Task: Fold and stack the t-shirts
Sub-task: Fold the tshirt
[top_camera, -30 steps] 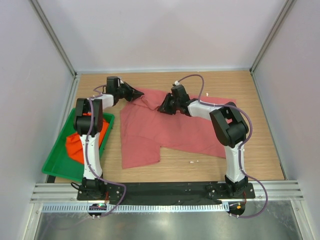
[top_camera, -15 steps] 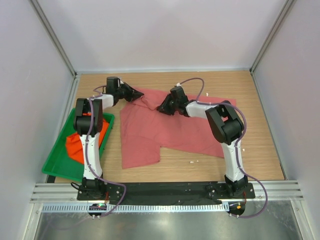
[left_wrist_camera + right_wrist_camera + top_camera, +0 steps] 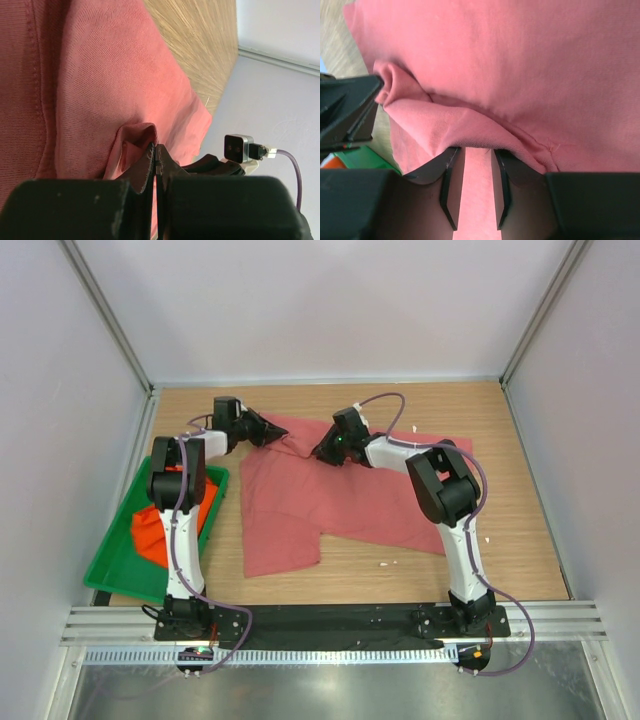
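**A:** Top view: our left gripper (image 3: 275, 430) and right gripper (image 3: 318, 454) sit close together on the pink shirt (image 3: 340, 505). The orange shirt (image 3: 150, 530) lies in the tray (image 3: 105, 575) beside our left arm.

**B:** Left wrist: we're pressed together, pinching a fold (image 3: 135, 140).

**A:** Right wrist: jaws spread, a cloth ridge just ahead. We should bite deep before lifting.

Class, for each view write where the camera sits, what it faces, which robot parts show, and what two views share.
Top external: above and behind the bases, looking down at the table; left gripper, right gripper and arms show.
Left wrist: behind its shut fingers, facing the pink t-shirt.
Right wrist: behind its parted fingers, facing that shirt.
Shared: both wrist views show the fold the left gripper pinches.
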### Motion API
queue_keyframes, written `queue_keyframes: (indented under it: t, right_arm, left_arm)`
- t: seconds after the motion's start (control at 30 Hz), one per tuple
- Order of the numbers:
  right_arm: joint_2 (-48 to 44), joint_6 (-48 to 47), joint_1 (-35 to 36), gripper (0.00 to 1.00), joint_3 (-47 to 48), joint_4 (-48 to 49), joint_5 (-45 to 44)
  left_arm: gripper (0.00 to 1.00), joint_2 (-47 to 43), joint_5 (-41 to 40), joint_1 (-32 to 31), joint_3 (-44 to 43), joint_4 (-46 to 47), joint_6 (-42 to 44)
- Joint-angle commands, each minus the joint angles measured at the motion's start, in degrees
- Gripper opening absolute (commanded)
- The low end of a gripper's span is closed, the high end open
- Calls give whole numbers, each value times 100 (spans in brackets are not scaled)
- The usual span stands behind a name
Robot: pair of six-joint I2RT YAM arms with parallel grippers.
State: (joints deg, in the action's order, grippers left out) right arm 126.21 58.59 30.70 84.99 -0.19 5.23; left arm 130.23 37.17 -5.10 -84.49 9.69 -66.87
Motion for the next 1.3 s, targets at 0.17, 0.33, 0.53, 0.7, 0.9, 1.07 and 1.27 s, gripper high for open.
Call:
queue_keyframes:
  t: [0.17,0.33,0.53,0.7,0.9,1.07,1.27]
  right_arm:
    - [316,891,68,24,457,-675,-304]
    - [264,812,77,10,457,-869,-146]
    - [-184,15,50,1,272,-1079,354]
    - [-501,-479,-107,1,62,-1221,820]
    - [-545,-1007,-450,1,176,-1520,1453]
    - [-387,-1271,-556,1,395,-1519,2051]
    - [-360,-1025,-653,1,343,-1072,2622]
  left_arm:
    - [0,-271,80,45,90,208,16]
    - [0,-306,45,45,126,182,69]
    - [0,-402,-8,45,117,6,166]
    - [0,-481,-16,71,126,-38,209]
    - [0,-683,10,141,266,-301,315]
    - [0,-859,45,159,363,-442,324]
    - [0,-903,89,150,258,-547,298]
